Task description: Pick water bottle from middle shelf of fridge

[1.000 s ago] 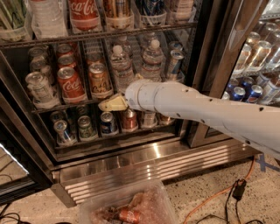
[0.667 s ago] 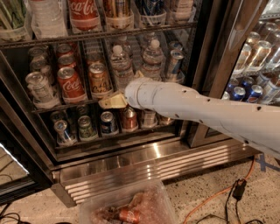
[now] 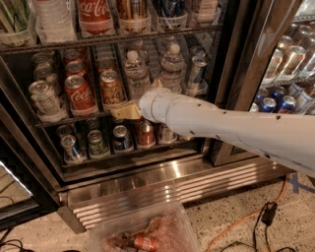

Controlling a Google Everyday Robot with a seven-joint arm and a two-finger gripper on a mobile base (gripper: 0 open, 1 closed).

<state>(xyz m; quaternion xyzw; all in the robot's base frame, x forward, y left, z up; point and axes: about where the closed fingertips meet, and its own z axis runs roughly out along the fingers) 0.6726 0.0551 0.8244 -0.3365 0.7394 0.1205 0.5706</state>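
Two clear ribbed water bottles with white caps stand side by side on the fridge's [image 3: 236,74] middle shelf [image 3: 74,117], the left one [image 3: 135,74] next to the right one [image 3: 172,66]. My white arm reaches in from the right. My gripper [image 3: 126,110], tan-coloured, is at the front edge of the middle shelf, just below and in front of the left water bottle. The wrist hides the bottoms of both bottles. I cannot see whether the gripper touches a bottle.
A red cola can [image 3: 78,93], an orange can [image 3: 110,88] and a silver can [image 3: 44,98] stand left of the bottles. Several cans [image 3: 123,138] fill the shelf below. A red-labelled cola bottle [image 3: 93,12] stands above. A clear bin [image 3: 142,236] and an orange cable [image 3: 236,226] lie on the floor.
The gripper has moved slightly at the shelf's front edge. The bottles and cans have not moved.
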